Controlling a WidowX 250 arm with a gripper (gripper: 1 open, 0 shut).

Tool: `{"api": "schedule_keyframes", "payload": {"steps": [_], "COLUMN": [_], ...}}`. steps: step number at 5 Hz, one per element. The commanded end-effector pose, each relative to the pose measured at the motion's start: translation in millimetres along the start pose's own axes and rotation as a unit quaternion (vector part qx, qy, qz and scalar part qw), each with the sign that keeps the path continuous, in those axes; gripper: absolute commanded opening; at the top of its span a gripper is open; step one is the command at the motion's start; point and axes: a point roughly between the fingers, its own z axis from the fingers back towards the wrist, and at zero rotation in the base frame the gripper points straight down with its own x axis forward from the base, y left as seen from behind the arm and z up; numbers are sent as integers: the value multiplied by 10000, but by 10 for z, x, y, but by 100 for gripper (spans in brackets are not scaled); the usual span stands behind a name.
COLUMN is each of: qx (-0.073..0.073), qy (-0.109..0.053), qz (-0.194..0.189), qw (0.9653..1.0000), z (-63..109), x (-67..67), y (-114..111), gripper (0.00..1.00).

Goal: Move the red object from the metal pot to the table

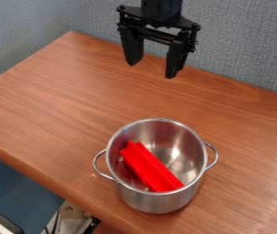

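The table stretches bare below and around the gripper, which hangs with jaws spread wide and nothing in them. Well nearer the camera sits the pot, with the block lying slantwise inside, so the task looks unstarted. Only the pot's walls hem the block in.

Black tool pointing downward, its two fingers spread wide apart, nothing between them.
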Motion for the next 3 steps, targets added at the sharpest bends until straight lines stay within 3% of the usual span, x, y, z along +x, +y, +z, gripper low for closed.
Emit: {"api": "schedule_keyframes", "payload": {"steps": [1,3], "qx": [-12,-33], "qy": [102,271], "qz": [53,305], "qw": [9999,9992], "z": [-70,-201], "x": [-23,-102], "y": [-9,-44], "gripper": [100,100]}}
